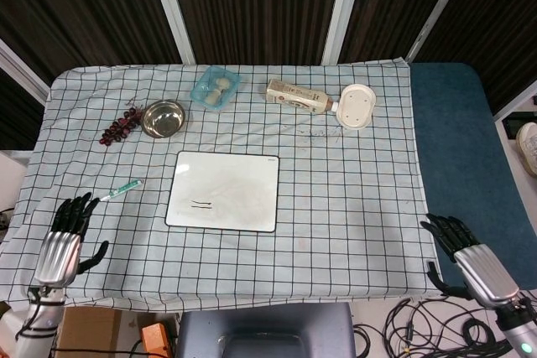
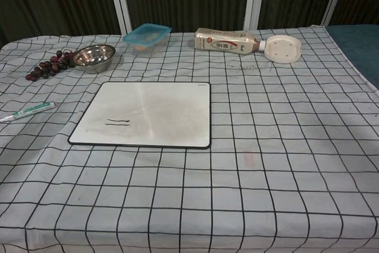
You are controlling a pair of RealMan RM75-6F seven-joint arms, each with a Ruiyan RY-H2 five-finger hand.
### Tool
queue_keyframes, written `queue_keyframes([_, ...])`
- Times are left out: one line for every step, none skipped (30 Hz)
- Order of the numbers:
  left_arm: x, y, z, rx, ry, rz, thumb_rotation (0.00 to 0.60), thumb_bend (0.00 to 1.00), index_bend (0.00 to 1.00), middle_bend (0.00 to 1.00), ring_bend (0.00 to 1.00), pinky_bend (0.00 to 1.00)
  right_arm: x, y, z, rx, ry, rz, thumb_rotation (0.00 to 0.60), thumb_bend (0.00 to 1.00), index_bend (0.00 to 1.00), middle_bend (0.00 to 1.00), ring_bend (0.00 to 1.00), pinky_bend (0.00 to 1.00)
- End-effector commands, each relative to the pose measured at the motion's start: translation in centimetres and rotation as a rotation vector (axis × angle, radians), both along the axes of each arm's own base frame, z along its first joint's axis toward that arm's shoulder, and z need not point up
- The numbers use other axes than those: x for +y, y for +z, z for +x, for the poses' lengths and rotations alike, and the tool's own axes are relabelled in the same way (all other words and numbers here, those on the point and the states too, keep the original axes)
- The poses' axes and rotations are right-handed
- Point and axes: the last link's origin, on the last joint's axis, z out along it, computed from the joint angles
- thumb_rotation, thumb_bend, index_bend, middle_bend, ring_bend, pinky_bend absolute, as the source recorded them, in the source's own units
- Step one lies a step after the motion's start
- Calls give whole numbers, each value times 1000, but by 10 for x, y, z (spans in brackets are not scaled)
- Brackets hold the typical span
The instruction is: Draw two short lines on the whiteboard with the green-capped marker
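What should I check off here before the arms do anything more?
1. Two short dark lines on the white rectangular whiteboard: ok.
2. Green-capped marker lying on the checked cloth, beside the board: ok.
3. Left hand holds nothing, fingers apart: ok.
4. Right hand holds nothing, off the table's corner: ok.
5. Marker's cap on: cannot tell.

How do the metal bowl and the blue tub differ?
The metal bowl is round, shiny steel and looks empty; the blue tub is rectangular, see-through plastic with pale food inside. The bowl sits next to the grapes, further left; the tub is nearer the bottle. Both stand upright behind the whiteboard, but only the bowl is open.
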Motion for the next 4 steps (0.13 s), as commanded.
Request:
queue_keyframes([-70, 51, 7, 134, 138, 37, 600, 333, 0, 0, 0, 23, -1, -6, 1, 47, -16, -24, 600, 283, 0, 0, 0, 13])
queue_keyframes([-70, 52, 8, 134, 135, 42, 600, 333, 0, 0, 0, 17, -1, -7, 0, 55, -20, -29, 600, 283, 0, 0, 0, 12])
queue_keyframes([-71, 52, 8, 132, 133, 50, 600, 333, 0, 0, 0, 12, 0, -7, 0, 65, -27, -37, 600, 283, 0, 0, 0, 12])
queue_keyframes([-71, 52, 8, 133, 133, 56, 600, 333, 0, 0, 0, 9, 0, -7, -1, 75, -32, -45, 600, 283, 0, 0, 0, 12])
